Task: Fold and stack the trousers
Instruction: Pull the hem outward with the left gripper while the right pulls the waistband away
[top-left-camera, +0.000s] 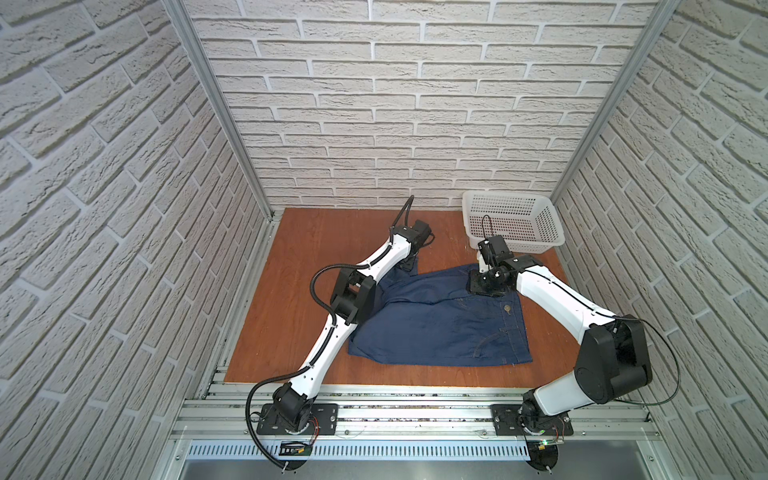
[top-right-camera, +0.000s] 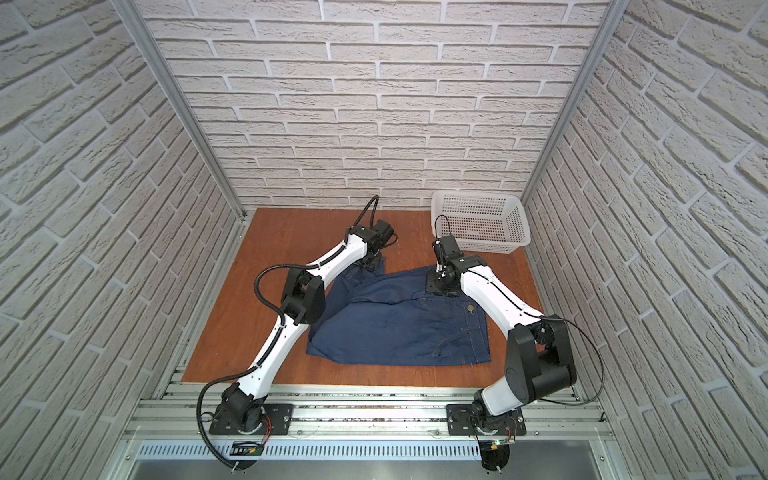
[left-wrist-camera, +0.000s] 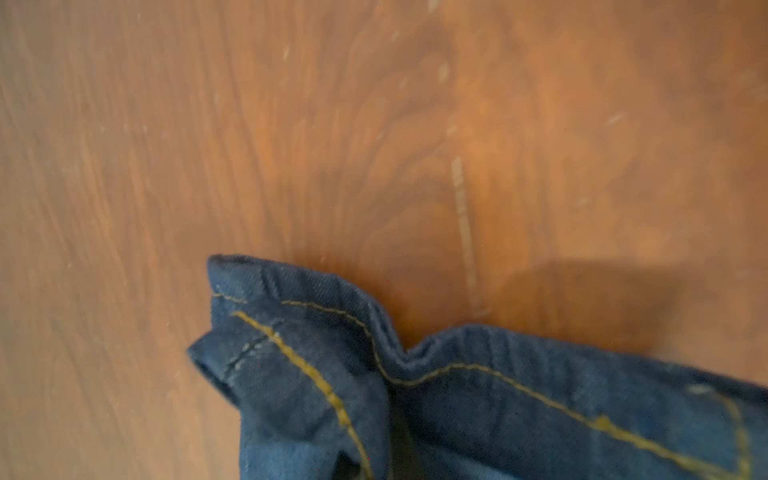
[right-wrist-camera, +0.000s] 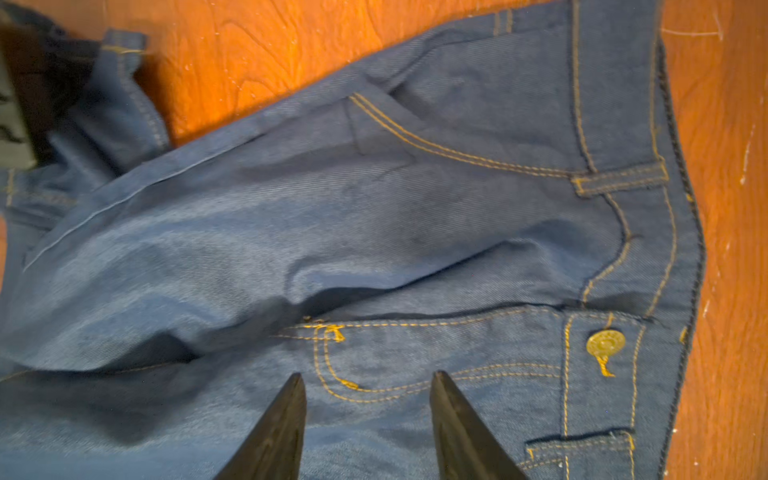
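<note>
On the one reddish-brown wooden counter there was one pair of dark blue denim trousers with tan stitching. There was also one white perforated plastic basket. Both top views showed two white-and-black robot arms, one left arm and one right arm. Each carried one pincer, so there were two in all: the left pincer and the right pincer. Two black fingers showed on the right one. One round metal waist button could be counted on the trousers.
</note>
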